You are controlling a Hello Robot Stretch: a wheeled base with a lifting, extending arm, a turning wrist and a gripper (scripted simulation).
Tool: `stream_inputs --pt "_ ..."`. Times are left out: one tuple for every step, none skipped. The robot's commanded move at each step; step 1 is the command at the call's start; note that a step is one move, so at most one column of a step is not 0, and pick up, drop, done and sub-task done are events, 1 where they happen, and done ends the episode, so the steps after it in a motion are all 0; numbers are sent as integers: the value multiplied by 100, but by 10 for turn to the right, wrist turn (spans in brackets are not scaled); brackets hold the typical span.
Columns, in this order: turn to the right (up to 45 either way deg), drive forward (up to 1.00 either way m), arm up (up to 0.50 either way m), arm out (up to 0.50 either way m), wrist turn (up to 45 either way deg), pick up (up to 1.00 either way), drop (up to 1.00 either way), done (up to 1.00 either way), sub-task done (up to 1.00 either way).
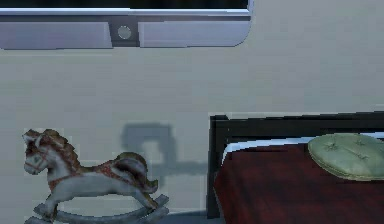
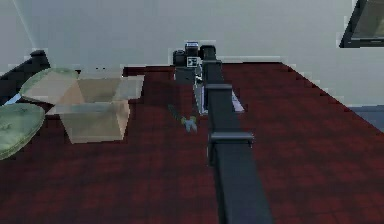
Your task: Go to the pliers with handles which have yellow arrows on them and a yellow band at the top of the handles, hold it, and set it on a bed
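The bed (image 2: 300,130) has a dark red cover that spreads across the arm side view. My arm (image 2: 232,150) reaches out over it as a dark bar. My gripper (image 2: 187,78) stands at its far end, left of the white marker squares (image 2: 193,52). A small grey-blue thing (image 2: 187,122) lies on the red cover close by the gripper, too small to name. I cannot tell whether the gripper holds anything. In the forward view the same bed (image 1: 290,190) is at the lower right, with a dark headboard (image 1: 290,125).
An open cardboard box (image 2: 95,105) sits on the bed at the arm side view's left, next to green pillows (image 2: 15,128). Another green pillow (image 1: 350,155) lies on the bed in the forward view. A rocking horse (image 1: 85,175) stands on the floor by the wall under a TV screen.
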Motion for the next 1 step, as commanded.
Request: stream_inputs --pt "0 0 4 0 0 0 0 0 0"
